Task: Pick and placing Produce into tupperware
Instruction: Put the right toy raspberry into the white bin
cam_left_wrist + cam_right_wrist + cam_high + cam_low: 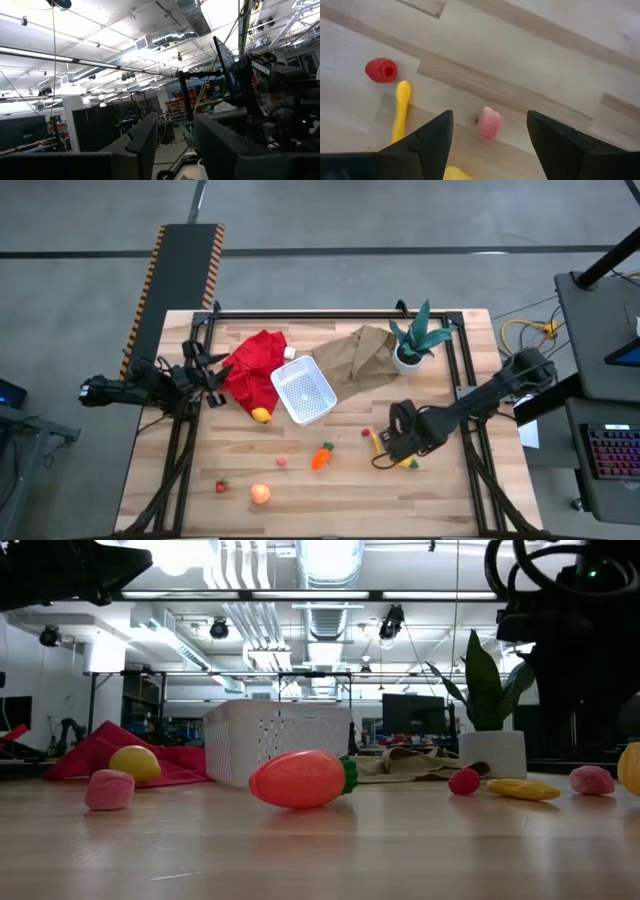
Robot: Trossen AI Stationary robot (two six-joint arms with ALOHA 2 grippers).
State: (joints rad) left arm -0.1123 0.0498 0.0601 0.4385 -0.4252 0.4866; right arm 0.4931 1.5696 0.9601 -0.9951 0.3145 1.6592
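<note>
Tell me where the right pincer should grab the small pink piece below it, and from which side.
Across its narrow middle, from straight above. The pink piece lies flat on the table, apart from the yellow stick and the red berry, and still lies below the open fingers of the right pincer.

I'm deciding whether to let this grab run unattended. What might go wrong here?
The right gripper hangs open over a pink piece, with a yellow strip and red berry close by; closing could nudge or catch those too. The tupperware sits across the table, so a loosely held small piece may drop on the way.
</note>
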